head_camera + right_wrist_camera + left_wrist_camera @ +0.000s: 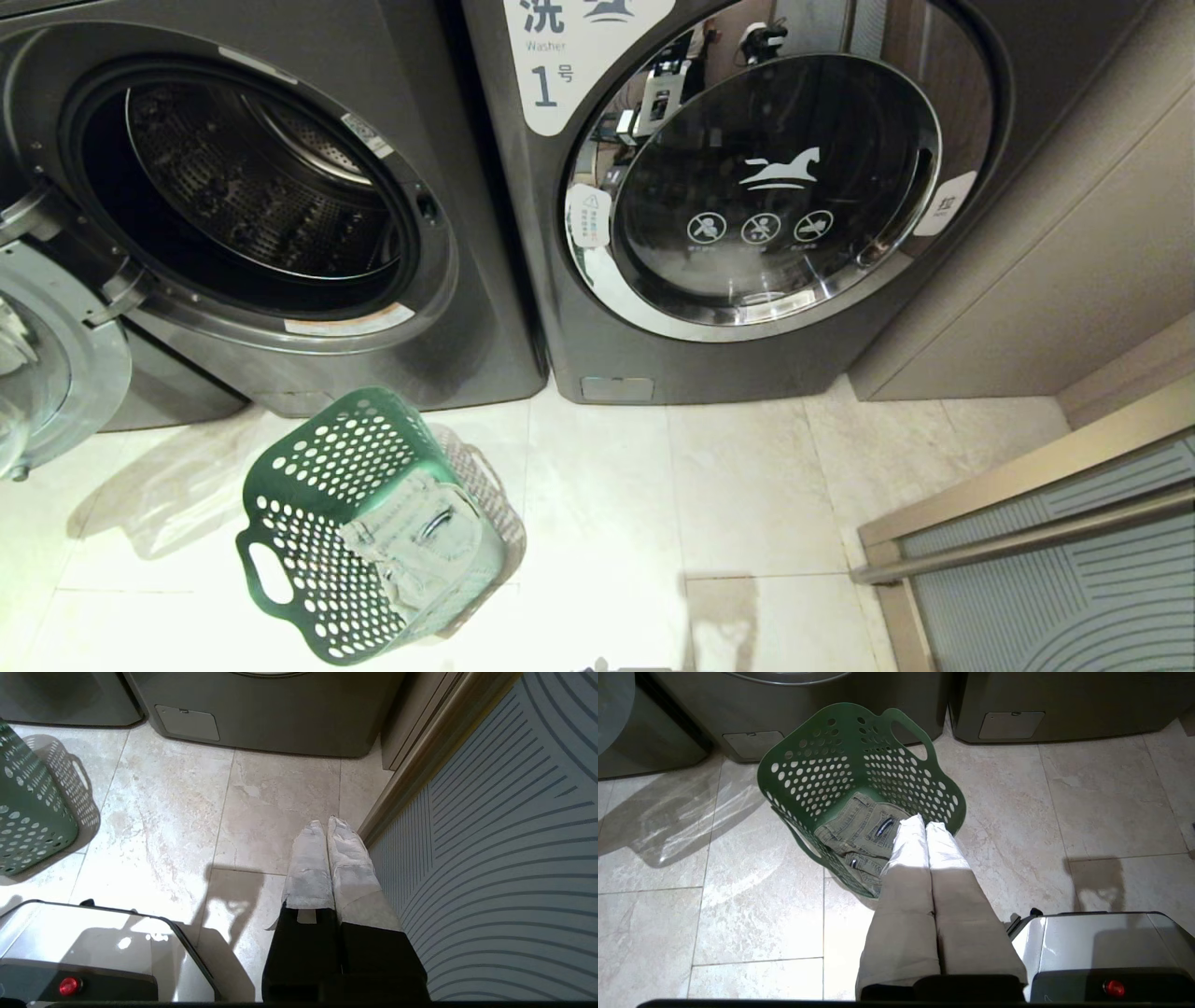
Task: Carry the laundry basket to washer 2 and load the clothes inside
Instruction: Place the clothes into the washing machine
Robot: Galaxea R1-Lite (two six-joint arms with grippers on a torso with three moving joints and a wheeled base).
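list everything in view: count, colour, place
dark green perforated plastic laundry basket: 1, green, on floor before open washer
folded pale denim clothes: 1, blue-grey, inside basket
open dark grey front-load washer: 1, left, door swung open
closed dark grey washer labelled 1: 1, right
beige tiled floor: pale
left gripper: 1, white-wrapped, shut, above basket
right gripper: 1, white-wrapped, shut, over floor

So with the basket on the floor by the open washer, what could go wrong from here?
1. The laundry basket stands upright, but a grasp could tip it and spill the denim garment.
2. The open washer shows no visible number; the shut one beside it reads 1, so loading could go to the wrong drum.
3. The open door hangs near the basket and may obstruct the left hand.
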